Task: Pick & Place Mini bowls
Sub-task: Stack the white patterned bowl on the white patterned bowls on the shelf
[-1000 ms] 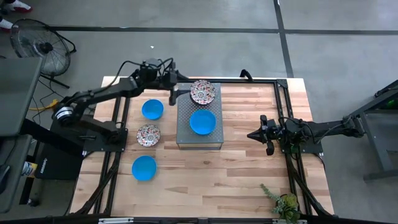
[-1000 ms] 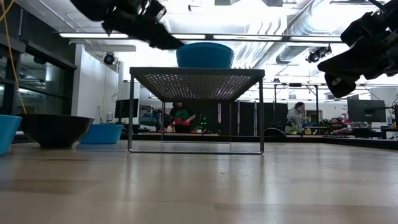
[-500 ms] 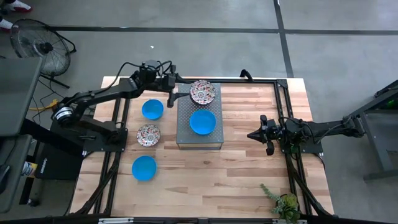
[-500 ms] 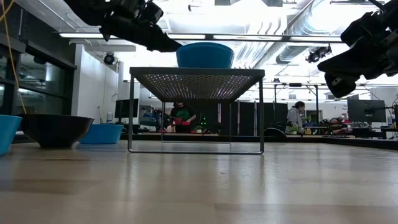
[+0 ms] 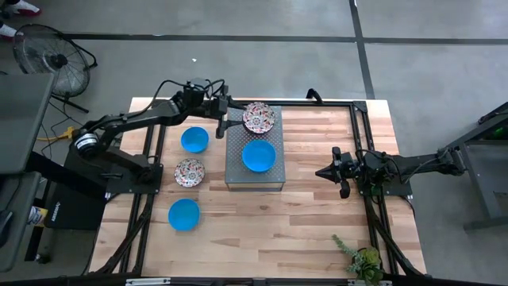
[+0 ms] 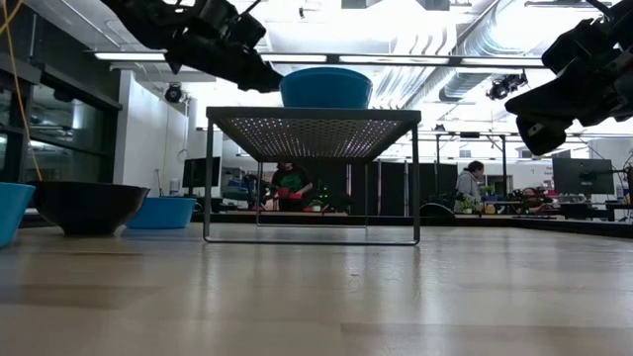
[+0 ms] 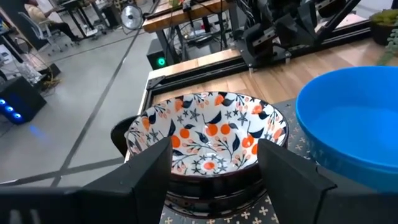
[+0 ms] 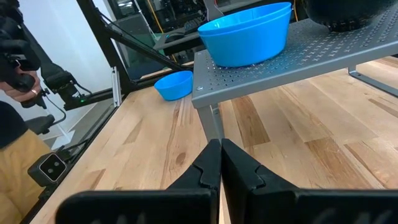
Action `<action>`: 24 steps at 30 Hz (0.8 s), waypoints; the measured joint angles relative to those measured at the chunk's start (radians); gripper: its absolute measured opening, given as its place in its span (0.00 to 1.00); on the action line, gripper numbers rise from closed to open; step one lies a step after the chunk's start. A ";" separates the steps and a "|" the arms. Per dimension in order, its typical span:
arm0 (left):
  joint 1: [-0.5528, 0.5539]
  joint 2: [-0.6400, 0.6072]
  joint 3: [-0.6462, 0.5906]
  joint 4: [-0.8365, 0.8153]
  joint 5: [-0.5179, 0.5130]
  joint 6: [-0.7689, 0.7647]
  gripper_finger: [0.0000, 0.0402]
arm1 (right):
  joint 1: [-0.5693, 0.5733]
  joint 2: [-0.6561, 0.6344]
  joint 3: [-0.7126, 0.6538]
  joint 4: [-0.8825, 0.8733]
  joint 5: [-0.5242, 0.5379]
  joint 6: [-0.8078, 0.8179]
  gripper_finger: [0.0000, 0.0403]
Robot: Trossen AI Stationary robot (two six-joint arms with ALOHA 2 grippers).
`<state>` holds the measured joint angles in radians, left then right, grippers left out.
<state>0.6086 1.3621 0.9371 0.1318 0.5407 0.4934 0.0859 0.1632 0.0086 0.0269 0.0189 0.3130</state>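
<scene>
A floral mini bowl (image 5: 259, 117) (image 7: 208, 134) and a blue mini bowl (image 5: 259, 156) (image 6: 326, 87) sit on a raised grey perforated slab (image 5: 238, 171). On the table to its left rest a blue bowl (image 5: 194, 140), a floral bowl (image 5: 189, 171) and another blue bowl (image 5: 184, 214). My left gripper (image 5: 227, 119) (image 7: 214, 171) hovers open at the slab's far left corner. Its fingers point at the floral bowl and stand to either side of its near rim, with no touch that I can see. My right gripper (image 5: 324, 171) (image 8: 221, 155) waits shut, right of the slab.
The slab stands on thin legs (image 6: 208, 178) above the wooden table. A black frame (image 5: 357, 107) runs along the table's far and right sides. A small plant (image 5: 363, 258) sits at the near right corner. People (image 6: 473, 183) show in the room beyond.
My left gripper has dipped slightly, staying open. The bowls have kept their places.
</scene>
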 joint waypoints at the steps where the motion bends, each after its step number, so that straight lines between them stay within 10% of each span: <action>1: 0.000 0.006 0.000 0.000 0.000 0.000 0.57 | 0.000 0.000 0.000 0.000 0.000 0.000 0.00; 24: 0.001 0.019 0.000 -0.027 -0.077 -0.009 0.57 | 0.000 0.000 0.000 0.000 0.000 0.000 0.00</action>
<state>0.6093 1.3808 0.9375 0.1051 0.4634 0.4840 0.0858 0.1633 0.0086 0.0269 0.0189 0.3130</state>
